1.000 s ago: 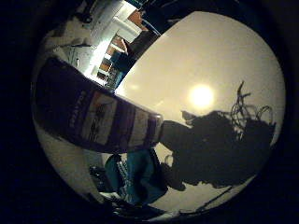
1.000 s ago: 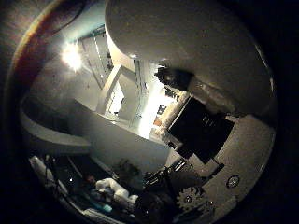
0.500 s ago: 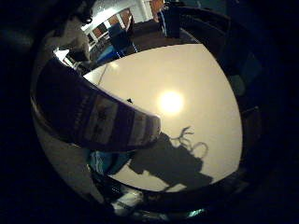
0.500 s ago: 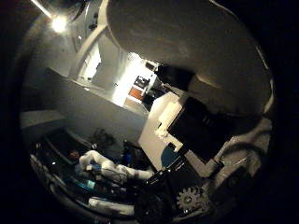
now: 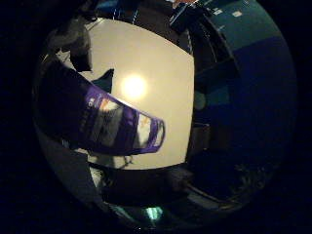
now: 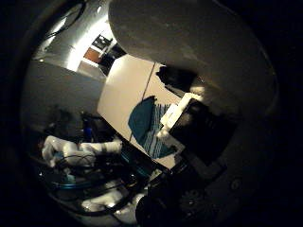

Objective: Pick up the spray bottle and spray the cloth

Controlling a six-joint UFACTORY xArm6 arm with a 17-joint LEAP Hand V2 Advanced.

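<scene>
**Aim the held bottle at the cloth before spraying**

The white-and-black robot hand (image 6: 199, 137) appears clenched round the spray bottle: its blocky fingers (image 6: 177, 116) curl across the thumb-side palm view, and the bottle's pale rounded plastic body (image 6: 189, 42) fills much of that view, so it lies close against the palm. In the little-finger-side view, the bottle's purple printed label (image 5: 117, 124) curves across the picture, lifted clear of the pale, glossy table (image 5: 161, 63).

The teal striped cloth (image 6: 147, 125) lies flat on that table, beyond the fingers and well apart from the bottle.

The nozzle and trigger are not visible. Recommended procedure: keep the grasp firm, turn the nozzle toward the cloth, then squeeze the trigger. A loosened grip during squeezing risks the bottle slipping.
</scene>
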